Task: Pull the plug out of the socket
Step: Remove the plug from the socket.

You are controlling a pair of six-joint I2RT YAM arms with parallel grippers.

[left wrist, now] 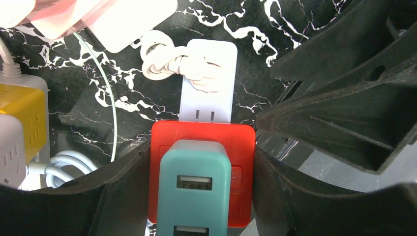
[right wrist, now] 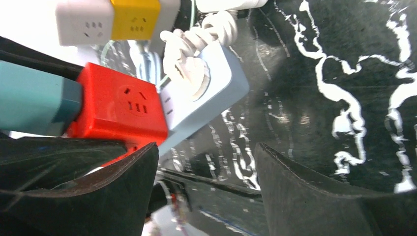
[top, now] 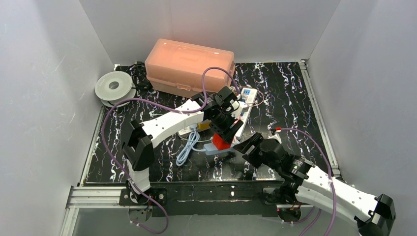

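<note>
A red cube socket (left wrist: 241, 147) carries a teal USB charger (left wrist: 194, 191) plugged into its top face. The cube's far side sits against a pale blue power strip (left wrist: 206, 93), which also holds a white plug (left wrist: 196, 69) with a coiled cord. My left gripper (left wrist: 199, 152) is shut on the red cube, one finger on each side. In the top view it (top: 225, 132) holds the cube (top: 221, 142) near the table's middle. My right gripper (right wrist: 206, 162) is open and empty, just below and right of the cube (right wrist: 123, 108) and the strip (right wrist: 216, 88), touching neither.
A pink plastic case (top: 189, 66) stands at the back. A grey spool (top: 114, 88) lies at back left. A long white power strip (top: 241, 110) lies behind the left gripper. A yellow and white cube socket (right wrist: 133, 17) and a coiled white cable (top: 187, 150) lie to the left.
</note>
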